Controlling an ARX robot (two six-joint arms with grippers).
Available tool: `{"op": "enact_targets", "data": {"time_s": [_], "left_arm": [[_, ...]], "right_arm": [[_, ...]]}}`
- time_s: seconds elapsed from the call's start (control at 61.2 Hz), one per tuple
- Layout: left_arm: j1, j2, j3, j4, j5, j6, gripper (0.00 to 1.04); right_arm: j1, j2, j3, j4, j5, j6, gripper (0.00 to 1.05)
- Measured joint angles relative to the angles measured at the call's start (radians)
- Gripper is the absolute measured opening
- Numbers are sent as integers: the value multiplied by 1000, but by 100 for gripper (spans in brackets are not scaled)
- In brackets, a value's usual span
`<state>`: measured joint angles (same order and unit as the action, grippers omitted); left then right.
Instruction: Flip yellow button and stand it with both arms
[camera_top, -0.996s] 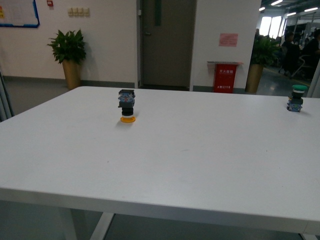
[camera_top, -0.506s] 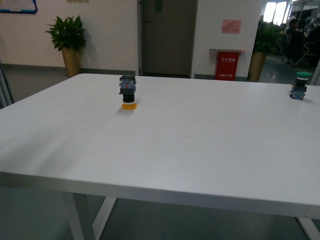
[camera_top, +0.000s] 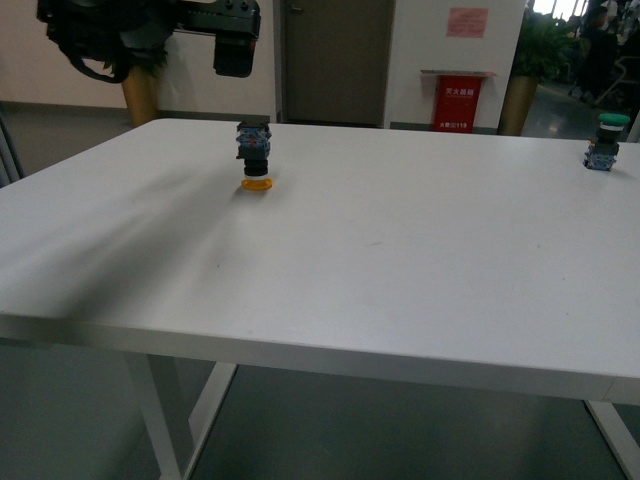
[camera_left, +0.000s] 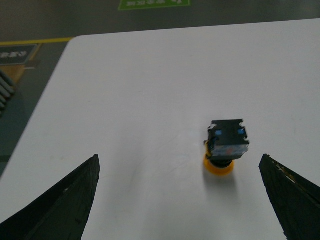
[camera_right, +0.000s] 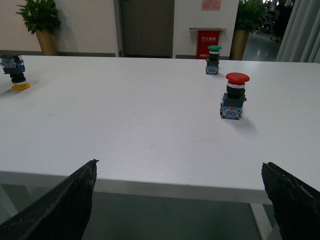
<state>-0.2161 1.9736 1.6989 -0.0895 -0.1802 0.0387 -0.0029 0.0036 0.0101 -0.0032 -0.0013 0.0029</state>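
Observation:
The yellow button stands upside down on the white table, its yellow cap on the surface and its dark block with blue parts on top. My left gripper hangs open above and a little in front of it, apart from it. In the left wrist view the button lies between and beyond the open fingers, right of the gripper's middle. My right gripper is open and empty at the table's near edge, far from the button. The right arm is out of the front view.
A green-capped button stands upright at the table's far right, also in the right wrist view. A red-capped button stands upright nearer the right gripper. Potted plants, a door and a red bin stand beyond the table.
My left arm has come into the front view at the upper left, above the yellow button. The front view has tilted downward. The buttons have not moved.

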Motion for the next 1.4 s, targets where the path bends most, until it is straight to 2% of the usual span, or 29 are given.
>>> {"op": "enact_targets", "data": {"time_s": [0.278, 0.457, 1.306, 1.323, 1.404], "left_arm": [[-16, 225, 306, -146, -5, -51, 99], [-47, 274, 381, -167, -5, -51, 99], [-58, 359, 368, -148, -8, -63, 99], [-58, 359, 368, -147, -8, -63, 98], [-58, 360, 371, -146, -8, -62, 83]], "right_arm": [[0, 0, 0, 0, 0, 0, 98], [0, 0, 0, 0, 0, 0, 98], [0, 0, 0, 0, 0, 0, 98], [0, 0, 0, 0, 0, 0, 98], [0, 0, 0, 0, 0, 0, 98]]}}
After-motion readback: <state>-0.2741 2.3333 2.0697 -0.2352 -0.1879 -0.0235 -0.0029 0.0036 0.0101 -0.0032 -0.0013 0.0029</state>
